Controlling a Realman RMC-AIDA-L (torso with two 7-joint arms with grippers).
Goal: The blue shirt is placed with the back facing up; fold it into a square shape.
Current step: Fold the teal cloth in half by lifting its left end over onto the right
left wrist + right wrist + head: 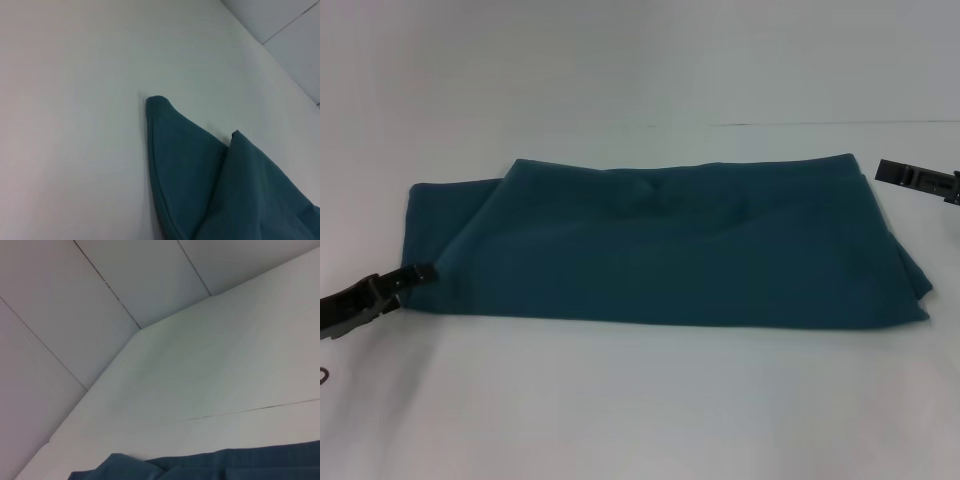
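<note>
The blue shirt (660, 250) lies flat on the white table (640, 400), folded into a wide band with its plain side up. A fold line runs diagonally from its left end toward the far edge. My left gripper (420, 273) is low at the shirt's near left corner, with its tip at the cloth's edge. My right gripper (882, 172) hovers just off the far right corner, level with the far edge. The left wrist view shows the blue shirt (200, 185) as two pointed corners resting on the table. In the right wrist view, the blue shirt (225, 465) shows as a strip of its edge.
The white tabletop extends all around the shirt. A thin seam in the table (820, 124) runs behind the shirt at the far right. Pale wall panels (125, 280) rise beyond the table's back edge.
</note>
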